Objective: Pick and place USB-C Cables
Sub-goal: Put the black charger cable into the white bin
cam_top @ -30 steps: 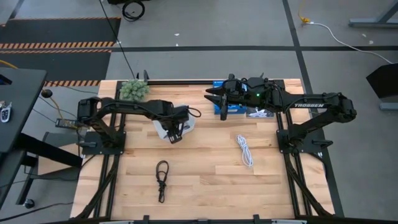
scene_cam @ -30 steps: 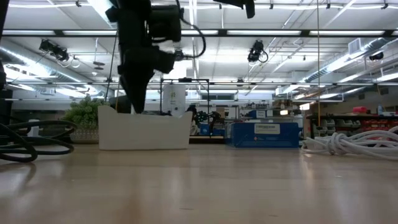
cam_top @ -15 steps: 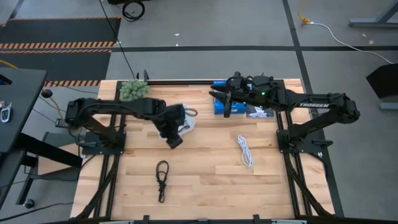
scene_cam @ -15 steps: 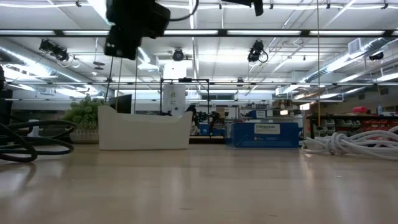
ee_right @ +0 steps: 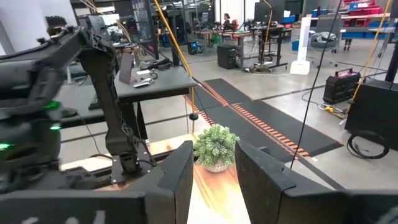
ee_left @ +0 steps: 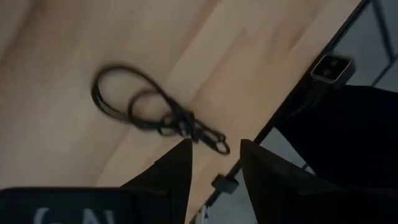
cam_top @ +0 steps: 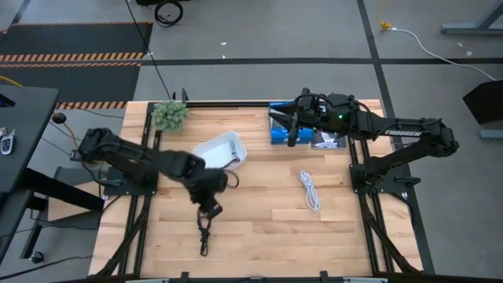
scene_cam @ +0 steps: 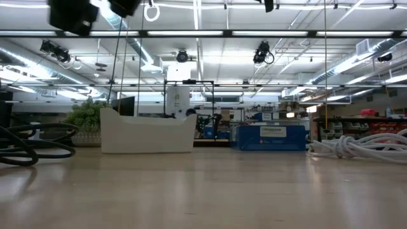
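Observation:
The black cable [cam_top: 204, 229] lies coiled on the wood near the table's near edge; it also shows in the left wrist view [ee_left: 155, 115] and the low view [scene_cam: 25, 143]. My left gripper [cam_top: 211, 209] hangs part open well above its far end, touching nothing; the fingers [ee_left: 177, 171] stand short of the cable. The white cable [cam_top: 309, 189] lies on the table's right half and also shows in the low view [scene_cam: 365, 146]. My right gripper [cam_top: 289, 132] is part open and empty above the blue boxes [cam_top: 279, 134] at the far edge. The other cables do not show plainly.
A white bin [cam_top: 219, 151] stands at the table's middle, toward the far side, with a dark strand at its near rim. A small green plant [cam_top: 169, 115] stands at the far left. A small pale thing [cam_top: 328, 143] lies beside the blue boxes.
My left gripper has left the white bin and swung toward the table's near edge, coming over the black cable. My right gripper has drawn back a little toward the table's right edge. The cables and bin have stayed put.

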Robot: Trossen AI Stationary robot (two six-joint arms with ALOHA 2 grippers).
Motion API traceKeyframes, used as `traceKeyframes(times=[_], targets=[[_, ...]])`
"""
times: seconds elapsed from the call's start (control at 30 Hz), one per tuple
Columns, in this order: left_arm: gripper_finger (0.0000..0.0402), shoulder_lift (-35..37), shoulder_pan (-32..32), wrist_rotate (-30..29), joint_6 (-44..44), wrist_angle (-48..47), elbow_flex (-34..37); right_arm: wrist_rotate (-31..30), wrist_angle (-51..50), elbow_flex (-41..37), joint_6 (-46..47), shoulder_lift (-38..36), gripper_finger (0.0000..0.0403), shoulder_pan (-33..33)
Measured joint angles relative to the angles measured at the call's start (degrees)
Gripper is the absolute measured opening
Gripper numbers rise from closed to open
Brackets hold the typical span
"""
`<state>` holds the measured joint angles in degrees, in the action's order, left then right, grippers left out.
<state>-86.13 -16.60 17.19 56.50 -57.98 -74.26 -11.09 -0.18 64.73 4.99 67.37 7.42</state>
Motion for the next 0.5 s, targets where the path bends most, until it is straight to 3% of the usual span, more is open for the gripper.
traceKeyframes(times=[0.37,0.5], targets=[[0.0143,-0.2,-17.9,-18.3,31.7,5.3,2.5,-1.9,0.0,0.0,3.0,0.1,0.0125,0.0],[0.0162,-1.0,-22.9,-24.3,43.7,4.8,2.7,-1.9,0.1,0.0,2.8,0.1,0.0125,0.0]])
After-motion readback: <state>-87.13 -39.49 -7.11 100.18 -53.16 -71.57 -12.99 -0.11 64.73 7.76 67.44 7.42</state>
